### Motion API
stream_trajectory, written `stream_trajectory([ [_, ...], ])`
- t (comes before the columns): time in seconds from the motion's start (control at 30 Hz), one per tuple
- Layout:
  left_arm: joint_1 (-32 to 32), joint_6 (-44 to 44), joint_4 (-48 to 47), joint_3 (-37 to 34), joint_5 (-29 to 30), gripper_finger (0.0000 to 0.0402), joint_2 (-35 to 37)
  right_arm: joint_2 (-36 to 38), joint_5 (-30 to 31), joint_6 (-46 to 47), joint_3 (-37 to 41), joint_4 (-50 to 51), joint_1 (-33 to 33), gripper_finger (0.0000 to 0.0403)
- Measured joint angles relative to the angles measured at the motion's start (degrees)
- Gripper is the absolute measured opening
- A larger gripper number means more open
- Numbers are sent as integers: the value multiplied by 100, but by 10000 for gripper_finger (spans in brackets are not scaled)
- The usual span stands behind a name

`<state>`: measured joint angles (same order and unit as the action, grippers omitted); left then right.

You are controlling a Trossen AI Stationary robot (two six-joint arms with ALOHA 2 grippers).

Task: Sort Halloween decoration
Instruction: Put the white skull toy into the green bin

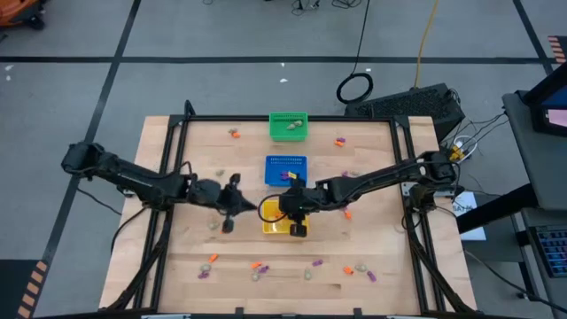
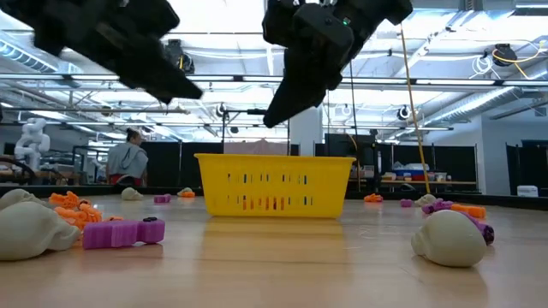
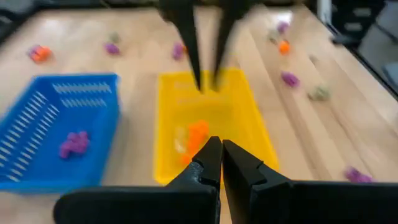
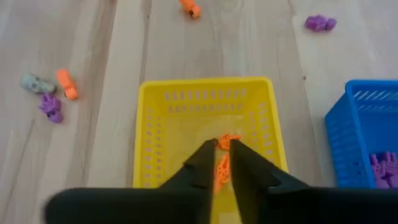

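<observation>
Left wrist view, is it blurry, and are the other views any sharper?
Left wrist view: soft throughout, yellow basket and blue basket smeared. Right wrist view: sharper, yellow basket's holes readable, near fingers soft. Low view: arms are dark silhouettes against bright ceiling lights; front pale trinket slightly soft. High view: evenly lit, trinkets too tiny for detail.

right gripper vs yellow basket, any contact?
Apart. In the low view the right gripper hangs clear above the yellow basket, with open background showing between its fingertips and the rim.
</observation>
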<state>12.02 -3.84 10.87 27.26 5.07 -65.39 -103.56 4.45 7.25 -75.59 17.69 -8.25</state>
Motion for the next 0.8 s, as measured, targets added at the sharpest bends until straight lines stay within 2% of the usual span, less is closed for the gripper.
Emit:
stream_trajectory([
  [0.07, 332, -141, -334, 126, 266, 14, -40, 12, 0, -60, 2, 13, -20, 6],
  [0.17, 812, -466, -810, 330, 683, 14, -186, 19, 21, -58, 4, -75, -44, 9],
  [0.33, 1588, -1076, -1158, 700, 949, 14, -517, 21, 192, -107, 6, -445, -131, 2],
  [0.57, 2579, -1768, -1480, 1463, 1392, 14, -1441, 23, 615, -62, 8, -555, -201, 1],
  [0.8, 3050, -2717, -1503, 2227, 1498, 15, -2470, 23, 774, -48, 8, -627, -186, 1],
])
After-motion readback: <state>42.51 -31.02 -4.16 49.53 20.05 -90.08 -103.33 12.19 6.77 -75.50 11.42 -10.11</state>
